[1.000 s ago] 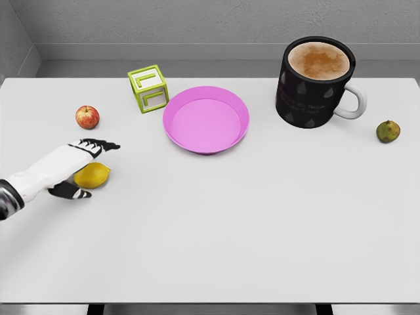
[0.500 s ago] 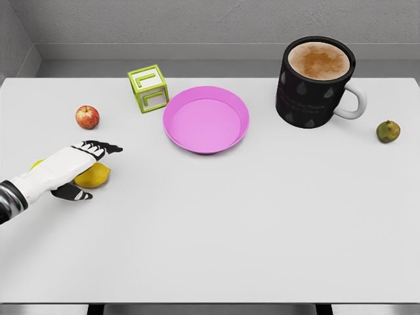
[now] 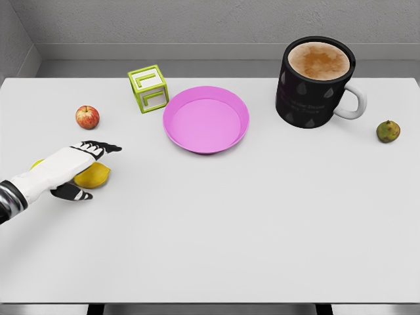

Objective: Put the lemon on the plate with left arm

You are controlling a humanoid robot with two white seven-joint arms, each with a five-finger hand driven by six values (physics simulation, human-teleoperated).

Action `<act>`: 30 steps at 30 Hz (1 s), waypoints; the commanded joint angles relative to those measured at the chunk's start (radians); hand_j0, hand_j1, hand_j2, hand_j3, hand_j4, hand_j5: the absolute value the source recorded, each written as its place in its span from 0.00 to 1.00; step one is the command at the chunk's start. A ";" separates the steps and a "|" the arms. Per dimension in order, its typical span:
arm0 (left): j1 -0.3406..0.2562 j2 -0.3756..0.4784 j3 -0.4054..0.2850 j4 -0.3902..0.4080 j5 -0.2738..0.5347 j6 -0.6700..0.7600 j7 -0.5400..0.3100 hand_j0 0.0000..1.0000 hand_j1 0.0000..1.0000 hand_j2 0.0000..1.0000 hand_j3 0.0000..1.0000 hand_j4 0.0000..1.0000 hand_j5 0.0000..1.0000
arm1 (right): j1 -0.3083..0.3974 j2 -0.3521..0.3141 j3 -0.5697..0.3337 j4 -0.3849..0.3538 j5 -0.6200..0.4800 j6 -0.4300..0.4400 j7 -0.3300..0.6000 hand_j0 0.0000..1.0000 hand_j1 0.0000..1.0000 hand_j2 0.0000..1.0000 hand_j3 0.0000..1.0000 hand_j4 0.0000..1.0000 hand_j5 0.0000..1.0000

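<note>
The yellow lemon [image 3: 96,176] lies on the white table at the left, partly covered by my left hand [image 3: 96,170]. The hand rests over the lemon's top with its fingers [image 3: 104,147] stretched straight toward the right and the thumb [image 3: 73,193] spread out on the near side, so it is open around the fruit rather than closed on it. A sliver of yellow shows behind the wrist. The pink plate [image 3: 176,134] sits empty at the table's middle back, well to the right of the hand. No right arm is in view.
A red apple [image 3: 86,117] lies behind the hand. A green letter block [image 3: 148,88] stands left of the plate. A large black coffee mug [image 3: 316,82] stands at the back right, with a small green fruit [image 3: 388,131] near the right edge.
My left hand has slid a little further over the lemon, covering more of it; a yellow sliver now shows behind the wrist. The lemon stays on the table.
</note>
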 commanded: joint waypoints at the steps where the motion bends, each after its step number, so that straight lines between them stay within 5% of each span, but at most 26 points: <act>1: 0.000 0.001 0.000 0.000 0.010 0.014 -0.004 1.00 1.00 1.00 1.00 1.00 1.00 | 0.000 0.000 -0.001 0.000 0.000 0.000 0.000 1.00 1.00 1.00 1.00 1.00 1.00; 7: -0.003 0.001 -0.014 0.001 0.010 0.023 -0.006 0.99 0.99 0.99 0.99 0.99 0.99 | 0.000 0.000 0.001 0.000 0.000 0.000 0.000 1.00 1.00 1.00 1.00 1.00 1.00; 14: -0.002 0.001 -0.014 0.003 0.010 0.032 -0.006 0.86 0.86 0.86 0.86 0.86 0.86 | 0.000 0.000 0.001 0.000 0.000 0.000 0.000 1.00 1.00 1.00 1.00 1.00 1.00; 30: -0.003 0.001 -0.034 0.023 0.010 0.115 -0.027 0.84 0.84 0.84 0.84 0.84 0.84 | 0.000 0.000 -0.001 0.000 0.000 0.000 0.000 1.00 1.00 1.00 1.00 1.00 1.00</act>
